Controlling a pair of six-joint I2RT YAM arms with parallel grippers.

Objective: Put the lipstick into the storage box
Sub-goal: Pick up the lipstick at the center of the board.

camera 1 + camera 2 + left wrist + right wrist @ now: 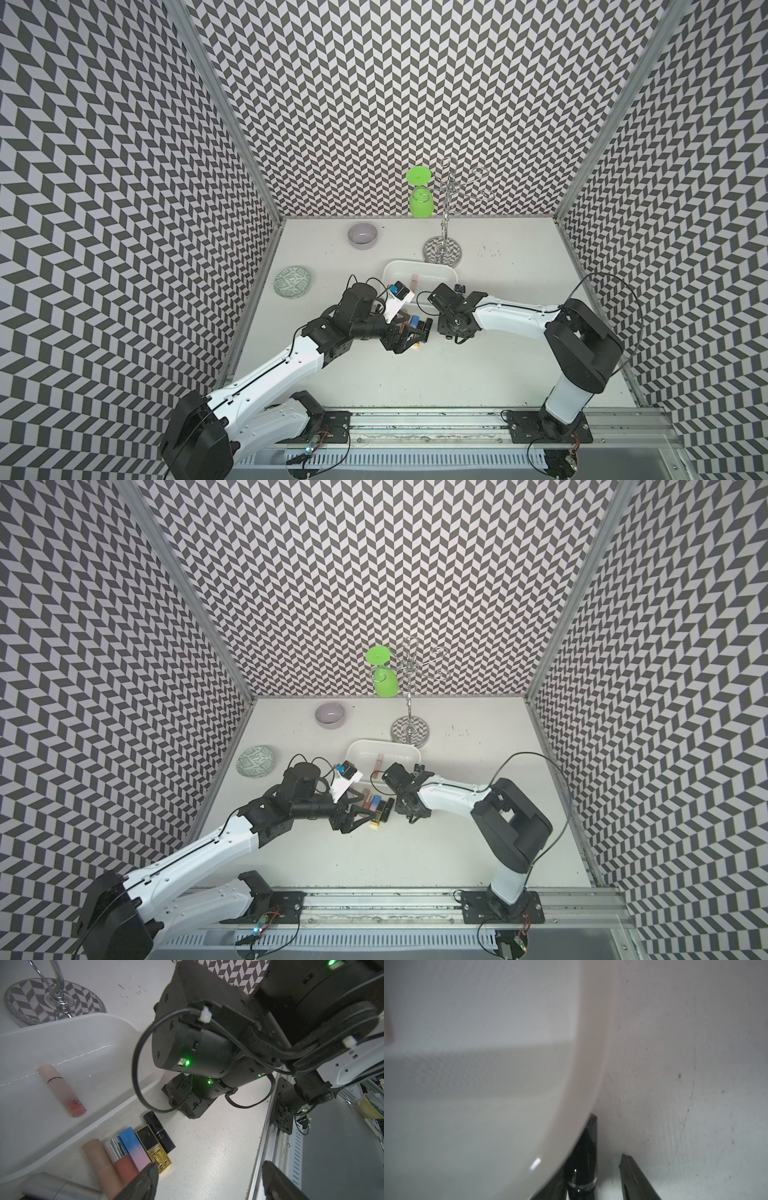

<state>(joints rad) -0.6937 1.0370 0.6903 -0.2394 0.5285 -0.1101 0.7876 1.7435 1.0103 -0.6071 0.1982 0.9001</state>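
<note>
The white storage box [415, 262] [382, 742] [87, 1028] holds one pink lipstick tube [378, 764] [62, 1091]. Several lipsticks lie side by side on the table just in front of it: black [389, 808] [160, 1132], gold [153, 1147], blue-pink [135, 1149], silver-capped [122, 1159] and beige [101, 1163]. My right gripper [395, 806] [591, 1167] straddles the black lipstick [585, 1157]. A gap shows beside one finger [633, 1178]; the box rim hides the other fingertip. My left gripper [365, 816] [209, 1180] hangs wide open over the row's near end, holding nothing.
A grey bowl [362, 235] stands at the back and a green-patterned plate [293, 282] at the left. A chrome cup stand [442, 249] carrying a green cup [419, 195] rises right behind the box. Patterned walls close in three sides.
</note>
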